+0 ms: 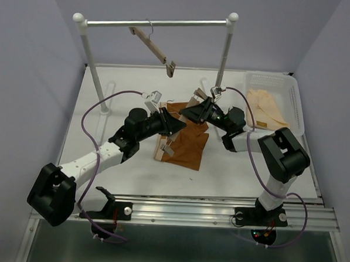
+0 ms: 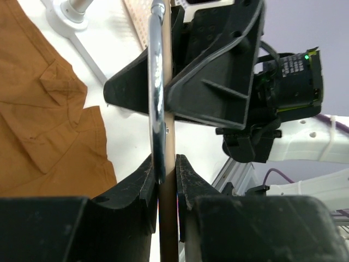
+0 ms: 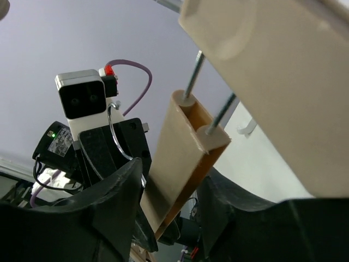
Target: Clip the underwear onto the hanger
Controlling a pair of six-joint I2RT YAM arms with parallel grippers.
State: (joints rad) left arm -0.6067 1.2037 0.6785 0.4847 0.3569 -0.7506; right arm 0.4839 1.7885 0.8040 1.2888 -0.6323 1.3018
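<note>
Mid-table, my left gripper (image 1: 174, 126) and my right gripper (image 1: 189, 112) meet nose to nose above the underwear (image 1: 189, 144), which lies on the table (image 1: 126, 163) in front of the rail (image 1: 192, 21). Between the 2 stands the hanger (image 2: 169, 136), its bar pinched between my left fingers (image 2: 139, 191) and its hook running on to my right gripper just behind. 1 end of it sits between my right fingers (image 3: 117, 191). A 2nd hanger (image 1: 150, 46) hangs from the rail, behind and left of the meeting point. At the table's right edge, a basket (image 1: 270, 78) holds other garments (image 1: 265, 106).
</note>
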